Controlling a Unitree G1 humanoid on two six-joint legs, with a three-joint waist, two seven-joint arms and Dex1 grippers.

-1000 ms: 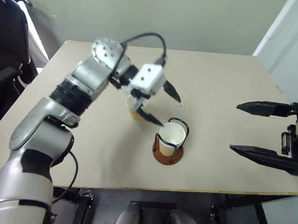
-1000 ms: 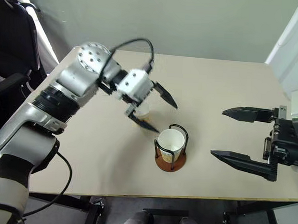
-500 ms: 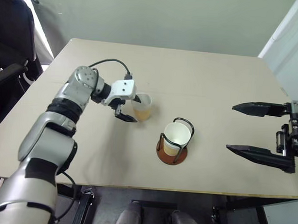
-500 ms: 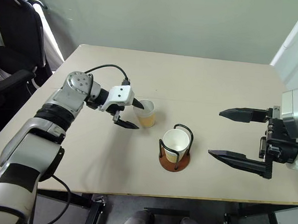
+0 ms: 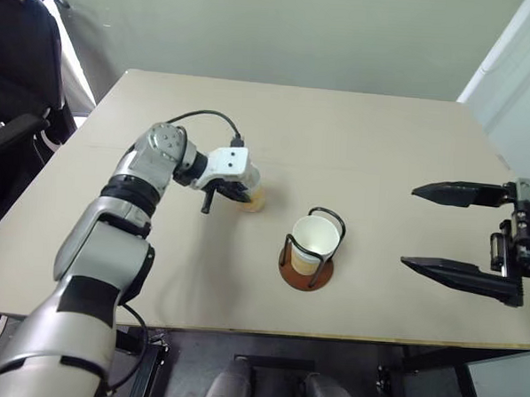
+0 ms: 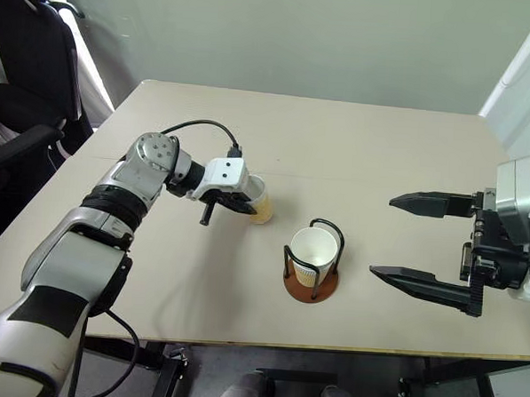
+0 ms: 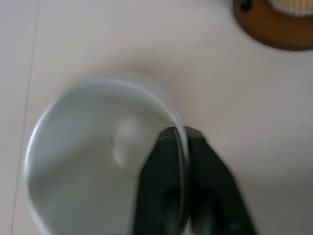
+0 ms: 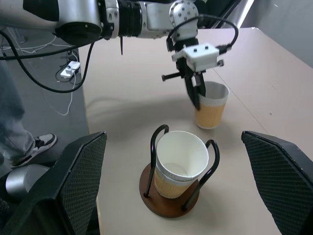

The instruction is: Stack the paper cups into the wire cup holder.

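A tan paper cup (image 5: 253,198) stands upright on the table (image 5: 383,142), left of the wire cup holder (image 5: 306,274). My left gripper (image 5: 240,191) is shut on this cup's rim (image 7: 98,93), with one finger inside the cup and one outside. The holder's brown base (image 8: 155,199) and black wire loops carry a nested pair of paper cups (image 8: 178,157), white inside. My right gripper (image 5: 408,226) hovers open over the table's right side, well apart from the holder, with nothing between its fingers.
A black chair (image 5: 15,56) stands off the table's left edge. Bare tabletop lies behind and to the right of the holder. Beside the table, cables and a person's shoe (image 8: 36,144) lie on the floor.
My left gripper came down beside the loose cup with its fingers open around the rim, then shut on that rim. The right gripper has stayed in place.
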